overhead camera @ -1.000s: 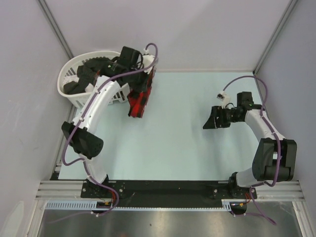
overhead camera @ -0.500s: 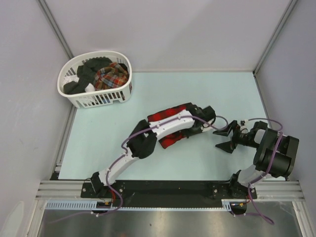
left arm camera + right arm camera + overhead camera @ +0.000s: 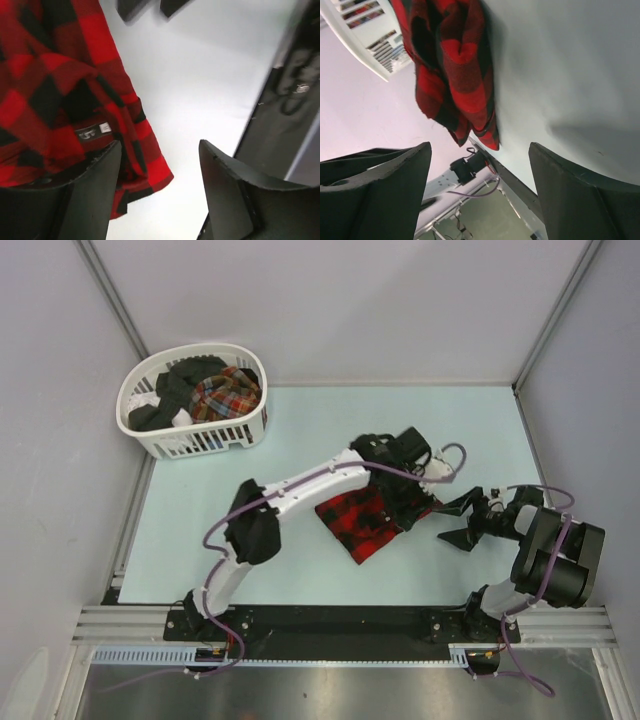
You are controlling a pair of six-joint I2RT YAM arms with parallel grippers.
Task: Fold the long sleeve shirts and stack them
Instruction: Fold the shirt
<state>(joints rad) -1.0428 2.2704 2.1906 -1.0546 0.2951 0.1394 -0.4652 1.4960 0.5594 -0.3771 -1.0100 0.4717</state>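
Note:
A red-and-black checked long sleeve shirt lies bunched on the table, right of centre. My left gripper hangs over its right edge, jaws open. In the left wrist view the shirt lies beside the left finger, and its edge and bare table show inside the left gripper. My right gripper stands open just right of the shirt, pointing at it. From the right wrist the shirt is ahead of the right gripper, whose jaws hold nothing. A plaid shirt lies in the basket.
The white slatted basket stands at the back left corner with dark clothes beside the plaid one. It also shows far off in the right wrist view, basket. Grey walls close the table on three sides.
My left arm swung from the basket to the table's right half with the checked shirt and opened its jaws; the shirt now lies on the table. The right gripper drew nearer to it.

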